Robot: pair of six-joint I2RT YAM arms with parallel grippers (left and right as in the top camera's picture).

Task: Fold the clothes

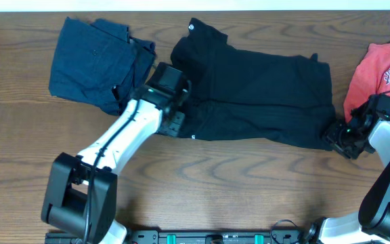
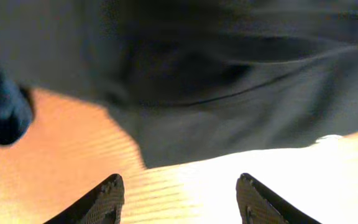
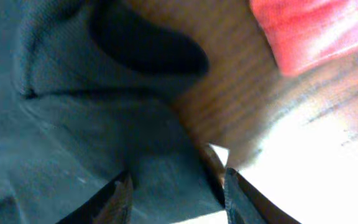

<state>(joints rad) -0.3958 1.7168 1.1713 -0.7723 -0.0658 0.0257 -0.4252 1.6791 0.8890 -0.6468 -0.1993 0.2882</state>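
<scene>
The left gripper (image 2: 182, 200) has its jaws apart with nothing between them; only bare table (image 2: 73, 149) shows in the gap. Just ahead of its fingertips lies the lower left edge of the black shirt (image 1: 263, 102), its hem curling onto the wood, and a bit of the navy garment (image 1: 87, 64) shows at the far left of the left wrist view. The right gripper (image 3: 176, 199) also has its jaws parted. Black cloth lies under and between them, loose and rumpled, and neither finger visibly pinches it. The right finger sits at the very edge of the cloth, where the wood begins. From overhead, the black shirt is spread across the middle of the table, wider than it is deep, with folds running along its length and a small white mark (image 1: 190, 28) at its upper left corner. The left gripper sits at its lower left corner and the right gripper at its lower right corner. The navy garment lies at the upper left, touching the black shirt's left side. The red shirt (image 1: 384, 78), with white lettering, lies at the right edge, near the black shirt but apart from it, wood showing between them.
</scene>
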